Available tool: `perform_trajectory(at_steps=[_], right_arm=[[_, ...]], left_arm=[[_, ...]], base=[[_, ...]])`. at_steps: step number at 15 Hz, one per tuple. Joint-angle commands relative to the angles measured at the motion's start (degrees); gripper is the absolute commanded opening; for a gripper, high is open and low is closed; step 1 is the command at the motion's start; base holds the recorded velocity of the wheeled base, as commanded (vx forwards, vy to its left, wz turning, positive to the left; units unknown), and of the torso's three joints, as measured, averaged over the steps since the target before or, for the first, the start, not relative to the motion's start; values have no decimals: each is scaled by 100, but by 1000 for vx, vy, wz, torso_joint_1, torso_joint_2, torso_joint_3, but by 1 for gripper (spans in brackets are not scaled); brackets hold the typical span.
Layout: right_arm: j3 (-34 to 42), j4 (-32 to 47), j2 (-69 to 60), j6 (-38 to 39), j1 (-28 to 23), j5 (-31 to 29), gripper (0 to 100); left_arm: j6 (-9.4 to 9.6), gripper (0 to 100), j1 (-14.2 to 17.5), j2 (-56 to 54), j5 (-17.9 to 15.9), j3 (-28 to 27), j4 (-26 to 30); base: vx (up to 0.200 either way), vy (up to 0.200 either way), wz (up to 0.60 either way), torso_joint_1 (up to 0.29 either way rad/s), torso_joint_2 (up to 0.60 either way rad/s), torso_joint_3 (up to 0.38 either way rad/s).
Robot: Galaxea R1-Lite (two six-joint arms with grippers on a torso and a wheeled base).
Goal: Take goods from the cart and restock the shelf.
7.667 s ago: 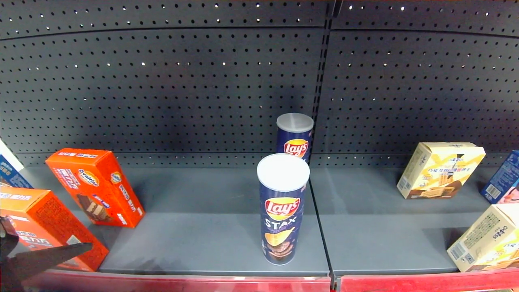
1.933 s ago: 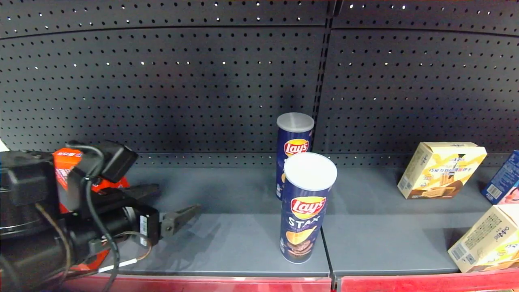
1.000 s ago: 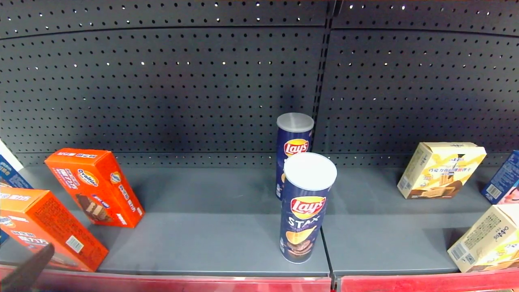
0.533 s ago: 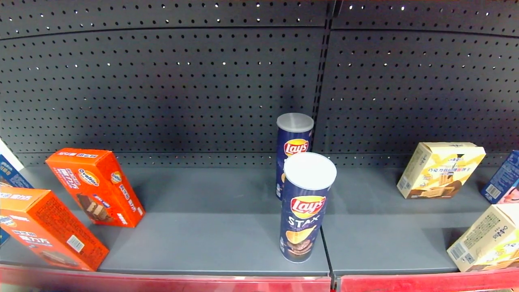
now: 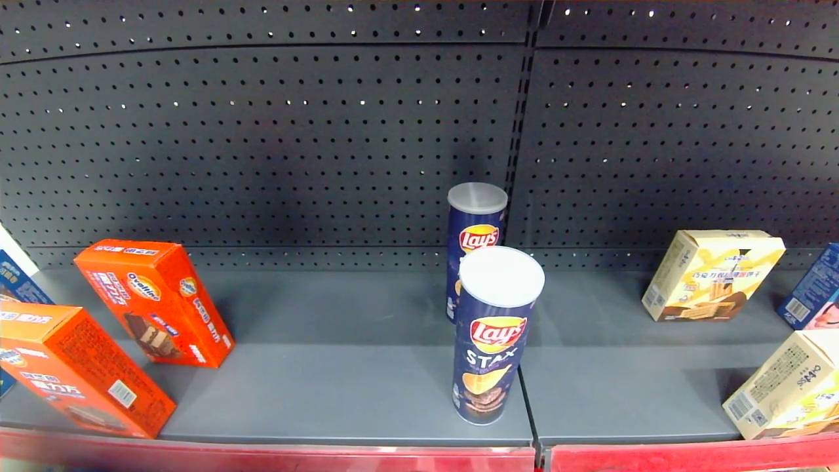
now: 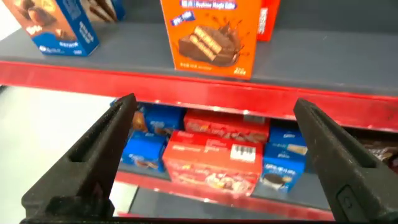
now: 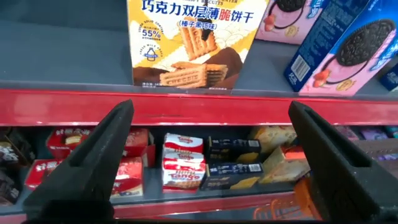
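Two dark blue chip cans stand upright mid-shelf: the front can [image 5: 498, 334] near the shelf's front edge, the rear can [image 5: 476, 229] right behind it by the pegboard. My left gripper [image 6: 214, 102] is open and empty, in front of the shelf's red lip [image 6: 186, 84], below an orange wafer box [image 6: 208, 31]. Below a yellow biscuit box [image 7: 186, 37] my right gripper [image 7: 211, 107] is also open and empty, facing the red lip [image 7: 205, 106].
Two orange boxes [image 5: 154, 301] [image 5: 72, 367] lean at the shelf's left. Yellow boxes [image 5: 714, 272] [image 5: 786, 387] and a blue box [image 5: 813, 292] sit at the right. Bare grey shelf [image 5: 328, 354] lies between the orange boxes and the cans. The lower shelf holds red boxes [image 6: 214, 158] and several other packs [image 7: 233, 165].
The front can stands farther right than 7.7 s ago. My left arm, over the shelf's left part 1.9 s ago, has drawn back out of the head view.
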Motion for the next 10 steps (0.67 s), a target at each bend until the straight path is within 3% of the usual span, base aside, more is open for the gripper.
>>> perform_trajectory(at_steps=[1, 3, 6, 7, 9, 10], right_arm=[[5, -2, 0, 39, 4, 42, 100], [5, 7, 0, 3, 4, 420, 100], [5, 7, 0, 21, 4, 455, 100], [5, 7, 0, 30, 12, 789, 100], [5, 51, 0, 302, 4, 2161, 100], [5, 218, 0, 469, 4, 2301, 100]], left_arm=[[-14, 100, -9, -68, -124, 88, -70], [4, 100, -9, -68, -449, 88, -70], [21, 100, -9, -68, -713, 317, -290], [12, 100, -9, -68, -695, 317, -290], [56, 100, -9, -68, -722, 317, -290], [39, 100, -9, -68, -713, 317, -290]], base=[[0, 0, 0, 0, 0, 0], [0, 0, 0, 0, 0, 0], [0, 0, 0, 0, 0, 0], [0, 0, 0, 0, 0, 0], [0, 0, 0, 0, 0, 0], [0, 0, 0, 0, 0, 0]])
